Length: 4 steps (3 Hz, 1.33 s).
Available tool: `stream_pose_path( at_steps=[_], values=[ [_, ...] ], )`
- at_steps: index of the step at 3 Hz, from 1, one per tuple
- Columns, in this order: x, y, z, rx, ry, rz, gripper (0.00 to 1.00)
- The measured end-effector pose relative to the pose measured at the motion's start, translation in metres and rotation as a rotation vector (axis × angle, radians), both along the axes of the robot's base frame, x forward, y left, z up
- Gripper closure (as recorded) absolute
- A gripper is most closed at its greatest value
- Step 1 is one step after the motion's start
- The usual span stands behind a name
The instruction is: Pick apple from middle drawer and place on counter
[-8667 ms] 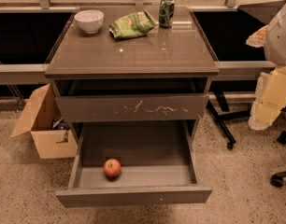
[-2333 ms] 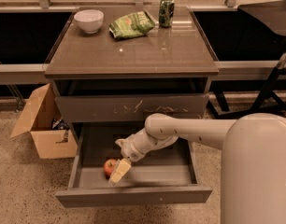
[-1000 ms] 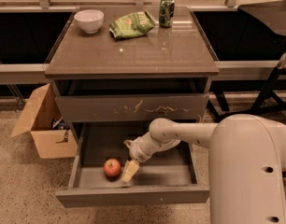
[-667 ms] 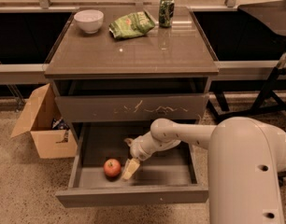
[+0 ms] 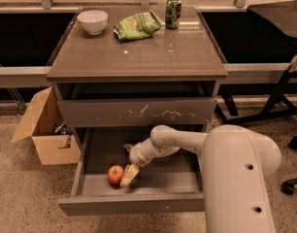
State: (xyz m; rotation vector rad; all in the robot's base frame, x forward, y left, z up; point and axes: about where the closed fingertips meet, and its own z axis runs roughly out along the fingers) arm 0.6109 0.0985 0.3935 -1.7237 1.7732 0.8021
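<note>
Middle drawer [image 5: 139, 204] stood open, sticking out toward the camera. Apple [image 5: 115, 174] sat on the drawer's grey floor in the front-left part, close to the front wall, resting there and not lifted. Red skin with a yellowish patch showed.

Pincer [image 5: 129, 175] was down inside the drawer, just beside the apple on the apple's right. Whether it touched the apple could not be told. Its pale yellowish tip pointed down at the drawer floor. Whether the pincer was spread or pressed together could not be told from this view.

White arm [image 5: 173, 141] reached in from the right, low over the drawer's middle, under the drawer front with pale scratch marks [image 5: 139, 112]. Big white robot body [image 5: 238, 178] filled the lower right and hid the drawer's right front corner.

Tabletop [image 5: 139, 57] was glossy grey-brown and reflective. Along its back edge it carried:
- a white bowl [image 5: 92, 21] at back left, upright;
- a crumpled green bag [image 5: 137, 25] in the middle, between the bowl and the can;
- a green can [image 5: 173, 12] at back right, upright, near the bag.

All three were well apart from the apple.

Open cardboard box [image 5: 44, 130] stood on the speckled floor [image 5: 22, 193] left of the cabinet, just beside it. Dark chair base [image 5: 284, 106] showed at far right.
</note>
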Motion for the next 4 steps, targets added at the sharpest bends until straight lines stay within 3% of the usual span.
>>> stream_pose_path(
  at_steps=[1,3,4],
  values=[
    [0.001,0.013,-0.011,0.001,0.005,0.010,0.00],
    [-0.003,0.024,-0.025,0.008,0.026,0.019,0.49],
    [-0.012,0.026,-0.011,0.035,0.004,0.038,0.72]
  ],
)
